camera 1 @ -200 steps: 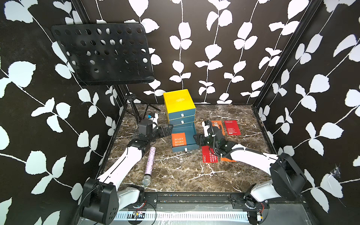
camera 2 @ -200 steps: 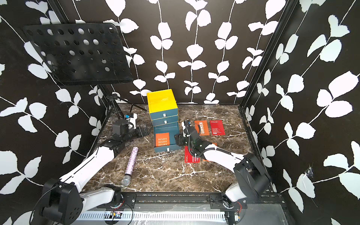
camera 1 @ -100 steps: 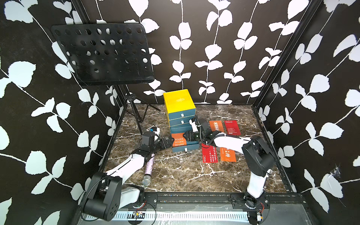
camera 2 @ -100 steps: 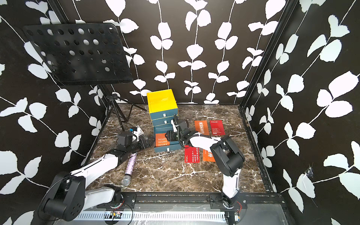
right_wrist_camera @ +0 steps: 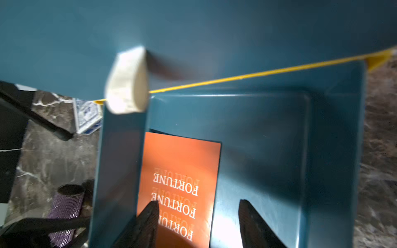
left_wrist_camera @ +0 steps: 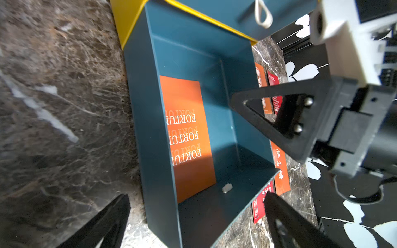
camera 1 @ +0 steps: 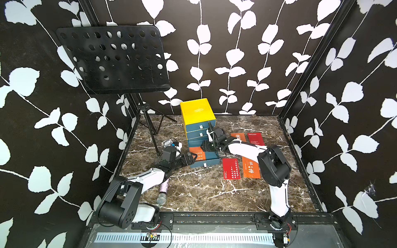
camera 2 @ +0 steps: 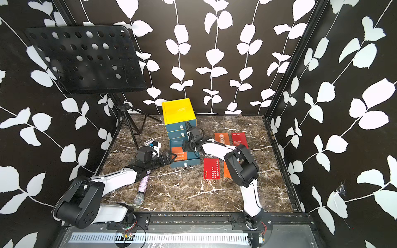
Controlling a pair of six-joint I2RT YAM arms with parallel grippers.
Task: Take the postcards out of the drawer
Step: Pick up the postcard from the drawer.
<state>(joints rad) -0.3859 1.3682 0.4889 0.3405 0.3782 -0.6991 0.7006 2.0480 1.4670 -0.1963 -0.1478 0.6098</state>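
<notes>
The right claw [right_wrist_camera: 198,221] hung inside the pulled-out bottom drawer [left_wrist_camera: 225,70], jaws partway apart and gripping nothing. One finger was over the orange FORTUNE postcard [right_wrist_camera: 180,182] and the other over bare drawer floor. That card lay flat directly beneath the claw, against one side wall, and was the only postcard left inside. The other four were out on the marble tabletop [camera 1: 193,189], all well apart from the claw on the side away from the left claw [camera 1: 192,157]. The orange emblem postcard [camera 1: 238,137] and red DREAM postcard [camera 1: 255,138] lay side by side. The red script postcard [camera 1: 231,168] and orange calligraphy postcard [camera 1: 250,168] lay beside the arm. The left claw stood spread wide and empty at the drawer's side wall nearest the card; contact could not be told. The task looked nearly done, with one pickup remaining.
</notes>
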